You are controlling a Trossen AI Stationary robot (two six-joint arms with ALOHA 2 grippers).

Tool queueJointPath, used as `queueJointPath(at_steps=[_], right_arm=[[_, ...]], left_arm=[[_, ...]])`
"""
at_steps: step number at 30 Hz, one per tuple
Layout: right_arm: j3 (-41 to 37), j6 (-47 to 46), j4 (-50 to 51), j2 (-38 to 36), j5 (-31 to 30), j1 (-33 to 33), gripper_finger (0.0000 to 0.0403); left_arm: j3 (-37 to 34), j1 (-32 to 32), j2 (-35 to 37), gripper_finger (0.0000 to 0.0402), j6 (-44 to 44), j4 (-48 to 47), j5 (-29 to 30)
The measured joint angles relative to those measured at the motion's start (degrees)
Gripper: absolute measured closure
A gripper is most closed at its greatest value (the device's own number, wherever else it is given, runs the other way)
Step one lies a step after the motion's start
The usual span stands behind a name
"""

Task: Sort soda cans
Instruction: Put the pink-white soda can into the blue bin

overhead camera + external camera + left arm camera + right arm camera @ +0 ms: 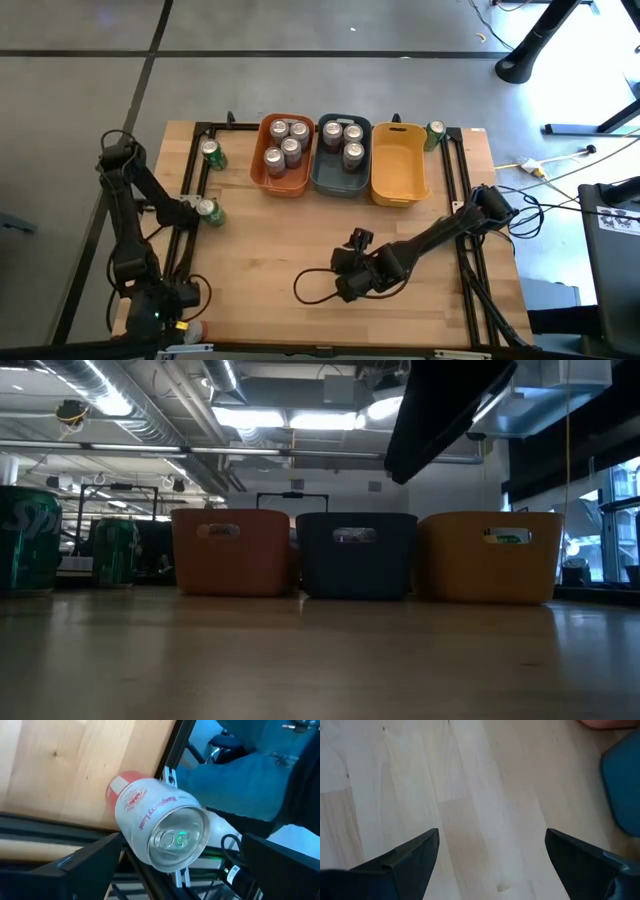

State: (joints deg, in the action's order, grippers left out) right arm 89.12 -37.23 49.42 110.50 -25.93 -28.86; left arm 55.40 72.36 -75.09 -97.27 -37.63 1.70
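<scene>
**Left gripper wide around a can at the worktop's corner**

The left gripper sat at the near left corner of the worktop, its fingers spread wide with a red-and-white can standing upright between them; whether they touched it could not be told. Ahead of it, two green cans stood along the left edge. The right gripper hung fully spread and empty over bare wood at mid-worktop. Beyond it stood three bins in a row: the orange bin held four cans, the grey-blue bin three, the yellow bin none. Another green can stood just beside the yellow bin.
</scene>
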Motion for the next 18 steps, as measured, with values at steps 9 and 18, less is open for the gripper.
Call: queueJointPath(at_steps=[9, 18], right_arm=[[0.02, 0.17, -0.1, 0.15, -0.11, 0.0, 0.0042], [0.02, 0.2, -0.05, 0.15, -1.11, 0.0, 0.0042]], left_arm=[[0.0, 0.41, -0.36, 0.0004, 2.24, -0.28, 2.45], [0.0, 2.5, -5.05, 0.0004, 3.48, 2.47, 2.81]])
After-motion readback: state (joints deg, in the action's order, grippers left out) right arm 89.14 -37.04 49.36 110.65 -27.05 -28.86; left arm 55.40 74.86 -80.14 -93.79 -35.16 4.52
